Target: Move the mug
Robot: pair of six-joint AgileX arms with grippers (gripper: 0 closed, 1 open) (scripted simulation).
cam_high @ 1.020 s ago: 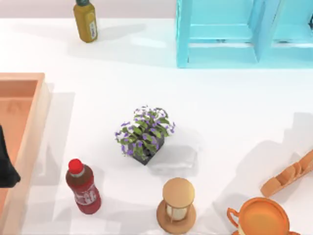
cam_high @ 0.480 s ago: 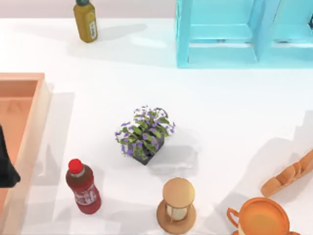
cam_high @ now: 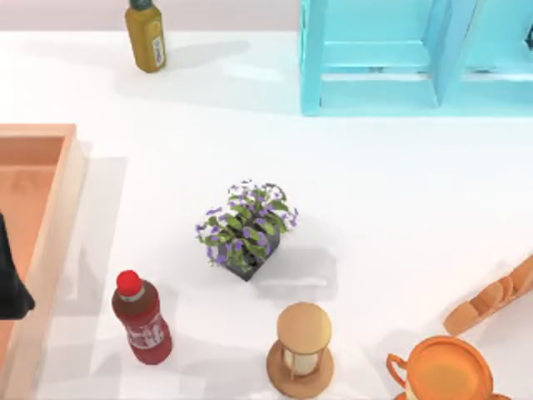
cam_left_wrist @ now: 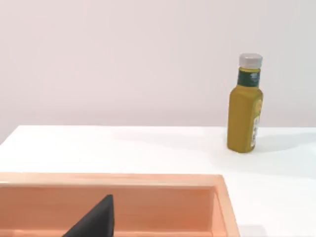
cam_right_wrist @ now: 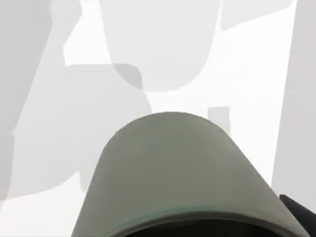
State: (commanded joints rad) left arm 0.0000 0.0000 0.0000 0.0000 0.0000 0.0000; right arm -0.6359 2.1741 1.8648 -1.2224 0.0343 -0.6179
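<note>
the mug (cam_high: 441,371) sits at the desk's (cam_high: 391,208) near edge toward the right corner, beside the hourglass stand (cam_high: 301,348). the left gripper (cam_high: 10,279) hangs over the wooden tray (cam_high: 50,242) at the left edge; whether either gripper is released or clenched cannot be told.

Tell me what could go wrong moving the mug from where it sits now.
The mug sits at the table's near edge, right side, partly cut off in the top view, so a nudge could tip it off. Its neighbours are close: the hourglass to its left and the bread just behind could be knocked on approach. The small handle faces the hourglass, making a handle grasp awkward.
</note>
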